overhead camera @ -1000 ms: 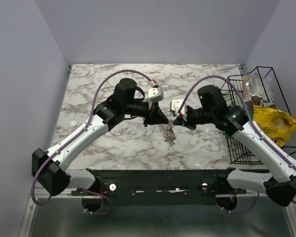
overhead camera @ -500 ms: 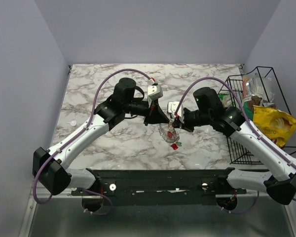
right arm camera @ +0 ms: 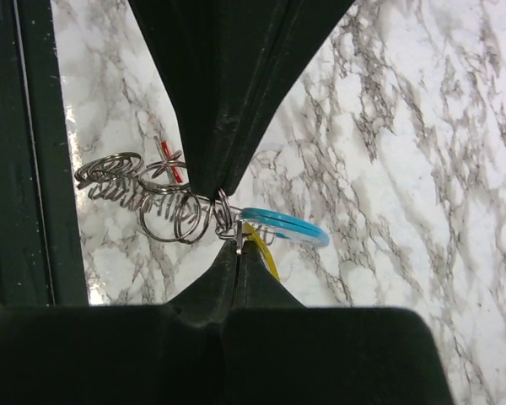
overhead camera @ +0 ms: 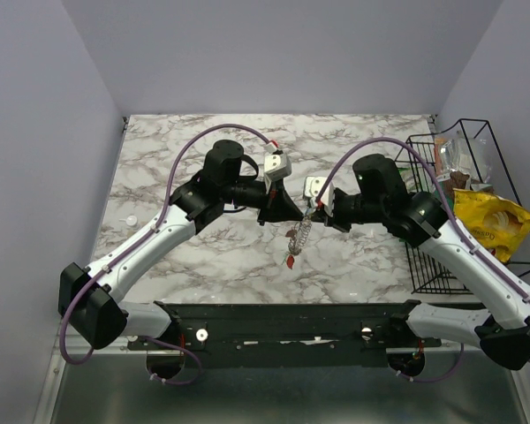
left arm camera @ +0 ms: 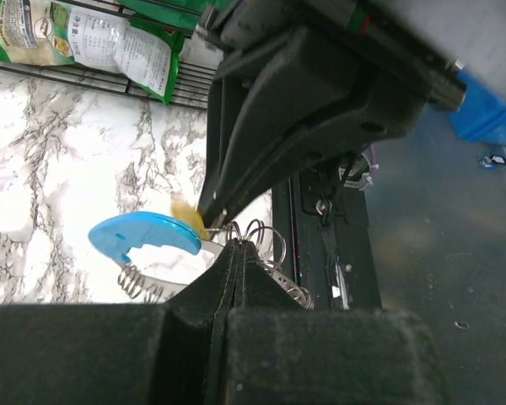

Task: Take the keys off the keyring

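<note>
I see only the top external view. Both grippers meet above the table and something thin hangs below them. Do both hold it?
Observer: Yes. The wrist views show the left gripper and the right gripper both shut on thin wire rings, tips almost touching.
Operator: Is a key near the tips?
Observer: A yellow key sits beside the blue part of the keyring, close to the right gripper's tip.
Operator: And the red bit low down?
Observer: A red key, next to a wire coil.

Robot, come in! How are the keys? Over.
Left tool and right tool shut on keyring, held between them. Red key dangling, not off yet. Nothing blocking.
</note>
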